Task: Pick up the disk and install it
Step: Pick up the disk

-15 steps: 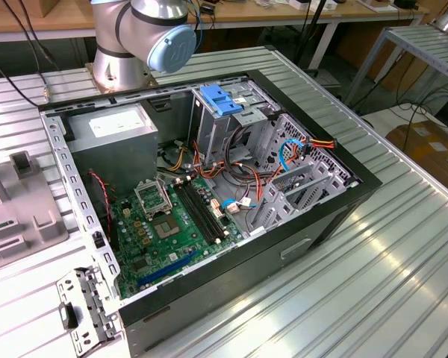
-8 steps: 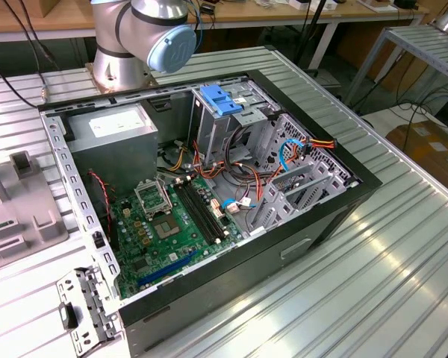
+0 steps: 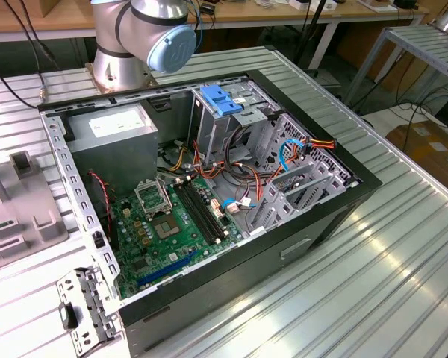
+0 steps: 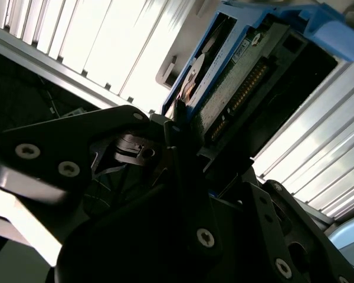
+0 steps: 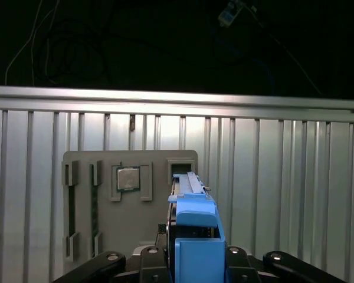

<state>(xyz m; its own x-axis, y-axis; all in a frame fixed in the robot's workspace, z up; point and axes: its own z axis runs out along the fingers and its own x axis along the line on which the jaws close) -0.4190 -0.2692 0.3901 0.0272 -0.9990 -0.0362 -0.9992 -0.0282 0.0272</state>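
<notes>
Fingers (image 5: pixel 153 265) of the gripper (image 5: pixel 196 264) are clamped onto the disk (image 5: pixel 194 221), pinching it edge-on across its blue carrier. Judged rigid, dense for its size and shock-sensitive; the smooth plastic may slip. Take hold on the carrier's side rails, clear of the circuit board (image 4: pixel 224 82) and connector pins exposed in the second wrist view. Beyond the disk lies a grey tray (image 5: pixel 130 224) holding a chip (image 5: pixel 128 178), on the ribbed table (image 5: pixel 295 194). The open computer case (image 3: pixel 299 253) occupies the centre of the exterior view.
</notes>
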